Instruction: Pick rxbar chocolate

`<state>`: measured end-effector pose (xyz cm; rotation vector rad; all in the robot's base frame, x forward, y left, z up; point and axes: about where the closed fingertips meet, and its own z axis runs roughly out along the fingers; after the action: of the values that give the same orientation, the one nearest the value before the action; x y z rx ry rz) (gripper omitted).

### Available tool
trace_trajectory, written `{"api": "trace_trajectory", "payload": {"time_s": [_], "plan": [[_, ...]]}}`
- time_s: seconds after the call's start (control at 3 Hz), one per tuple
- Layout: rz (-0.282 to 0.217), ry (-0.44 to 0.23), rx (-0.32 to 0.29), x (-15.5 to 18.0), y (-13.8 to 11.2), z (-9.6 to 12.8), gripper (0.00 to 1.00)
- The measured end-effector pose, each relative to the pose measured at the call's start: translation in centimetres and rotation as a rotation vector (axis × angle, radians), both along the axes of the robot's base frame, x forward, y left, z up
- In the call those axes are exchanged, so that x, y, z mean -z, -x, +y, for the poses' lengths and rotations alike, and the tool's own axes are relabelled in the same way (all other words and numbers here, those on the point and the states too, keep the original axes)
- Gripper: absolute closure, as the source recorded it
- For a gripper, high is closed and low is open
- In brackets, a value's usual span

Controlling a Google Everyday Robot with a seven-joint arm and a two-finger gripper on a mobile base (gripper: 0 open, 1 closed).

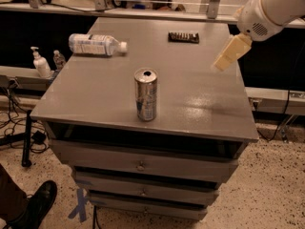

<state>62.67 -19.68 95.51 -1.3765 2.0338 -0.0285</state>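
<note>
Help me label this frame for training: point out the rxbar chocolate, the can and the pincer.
rxbar chocolate [183, 36], camera view, middle of its wrapper.
can [146, 97], camera view, middle of its side.
pincer [223, 62], camera view, its tip, hovering to the right of the rxbar chocolate.

The rxbar chocolate [183, 36] is a small, flat, dark rectangular wrapped bar with a row of pale lettering along its face. It lies flat on the grey tabletop [95, 89], its long side running across the view. It sits near the gripper [228, 55], to the gripper's left in the view and slightly farther back, not touching it.
</note>
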Motion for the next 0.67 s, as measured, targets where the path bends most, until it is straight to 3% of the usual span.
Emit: {"api": "trace_trajectory", "payload": {"time_s": [0.33,0.67], "plan": [[-0.032,-0.051,0.059,0.4,-2.2,-0.4,0.0],[-0.085,-0.145,0.178,1.3,-7.8,-1.3,0.0]]}}
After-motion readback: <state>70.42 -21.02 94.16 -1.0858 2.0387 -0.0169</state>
